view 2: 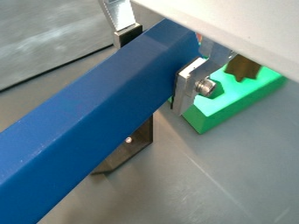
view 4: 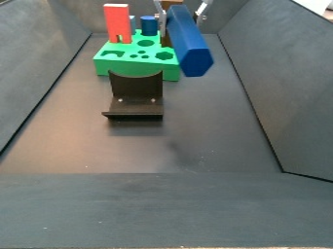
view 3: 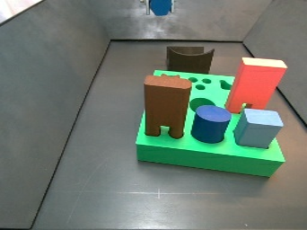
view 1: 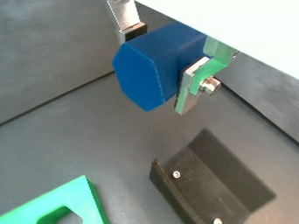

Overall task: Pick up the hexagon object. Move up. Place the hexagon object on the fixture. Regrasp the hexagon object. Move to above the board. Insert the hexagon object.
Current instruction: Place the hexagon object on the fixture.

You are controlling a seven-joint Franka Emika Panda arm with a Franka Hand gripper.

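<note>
My gripper [view 1: 162,61] is shut on the hexagon object [view 1: 146,83], a long dark blue bar with a hexagonal end face. In a wrist view the bar [view 2: 82,131] runs lengthwise out from between the silver fingers [view 2: 187,83]. In a side view the bar [view 4: 192,47] hangs in the air, above and beside the fixture [view 4: 136,92]. The fixture is a dark brown block with a U notch [view 3: 188,58], standing on the floor behind the green board [view 3: 210,148]. It also shows in both wrist views [view 1: 216,184] [view 2: 122,156]. The bar touches neither fixture nor board.
On the board stand a reddish-brown arch-legged block [view 3: 168,103], a short blue cylinder [view 3: 211,123], a light blue cube [view 3: 258,128] and a tall red block [view 3: 258,83]. Dark sloping walls [view 3: 72,90] close in the floor on both sides.
</note>
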